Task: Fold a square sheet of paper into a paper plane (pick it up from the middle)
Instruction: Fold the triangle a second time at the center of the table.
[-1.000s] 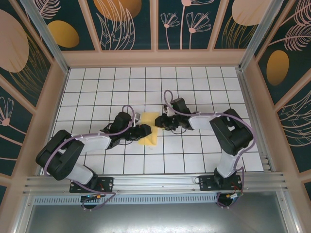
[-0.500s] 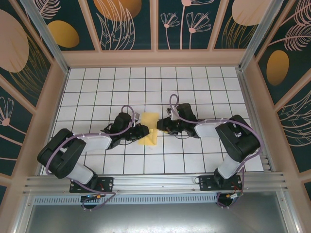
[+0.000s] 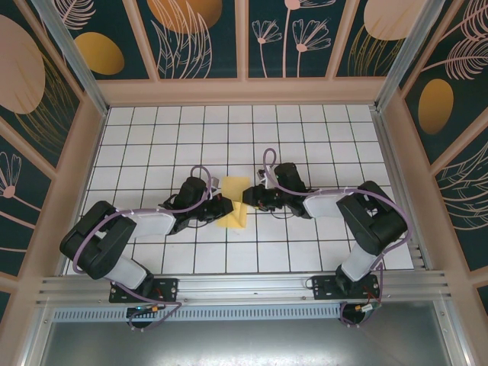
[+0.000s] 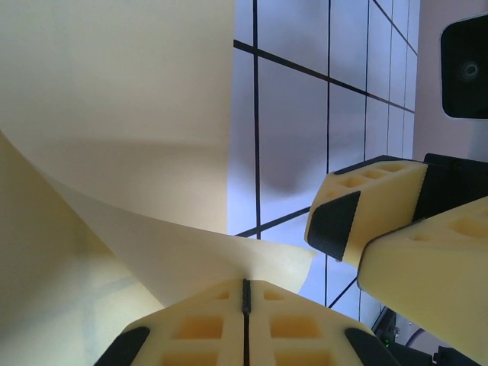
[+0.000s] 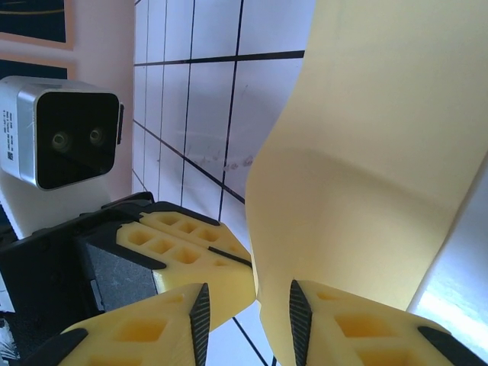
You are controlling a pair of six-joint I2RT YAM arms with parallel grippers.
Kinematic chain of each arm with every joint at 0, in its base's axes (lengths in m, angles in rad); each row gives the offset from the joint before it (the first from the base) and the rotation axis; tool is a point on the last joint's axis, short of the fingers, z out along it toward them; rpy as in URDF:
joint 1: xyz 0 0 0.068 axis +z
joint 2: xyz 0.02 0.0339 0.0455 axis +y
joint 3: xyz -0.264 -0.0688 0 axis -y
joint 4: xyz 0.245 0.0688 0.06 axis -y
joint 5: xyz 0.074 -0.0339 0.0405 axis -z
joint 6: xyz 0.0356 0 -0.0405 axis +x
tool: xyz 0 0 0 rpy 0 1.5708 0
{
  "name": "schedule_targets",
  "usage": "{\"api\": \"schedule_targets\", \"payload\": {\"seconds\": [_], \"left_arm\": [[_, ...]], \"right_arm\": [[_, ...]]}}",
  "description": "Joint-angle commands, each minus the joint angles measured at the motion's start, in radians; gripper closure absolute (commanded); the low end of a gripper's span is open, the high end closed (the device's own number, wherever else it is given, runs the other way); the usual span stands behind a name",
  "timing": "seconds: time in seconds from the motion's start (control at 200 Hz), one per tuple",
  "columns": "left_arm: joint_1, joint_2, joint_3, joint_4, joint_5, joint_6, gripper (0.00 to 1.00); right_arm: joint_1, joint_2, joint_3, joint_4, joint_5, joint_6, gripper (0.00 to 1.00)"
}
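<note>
So the square sheet of paper lies mid-table, one flap curling up. The left fingers are clamped on its edge (pinched flat), while the right fingers stand apart around the opposite edge.

A white-tiled table with black grid lines lies at centre, evenly lit. Dark teal walls printed with pale plants and gold discs rise at 9, 12 and 3 o'clock. An aluminium rail runs at 6 o'clock.
</note>
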Motion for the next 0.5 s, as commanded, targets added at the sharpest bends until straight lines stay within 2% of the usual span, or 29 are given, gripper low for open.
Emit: {"api": "schedule_targets", "payload": {"seconds": [0.0, 0.495], "left_arm": [[0.005, 0.011, -0.006, 0.032, -0.009, 0.005, 0.91], [0.006, 0.014, -0.004, 0.037, -0.015, -0.007, 0.92]], "right_arm": [[0.009, 0.025, 0.013, 0.046, -0.033, -0.004, 0.65], [0.011, 0.087, 0.037, 0.069, -0.065, -0.012, 0.77]]}}
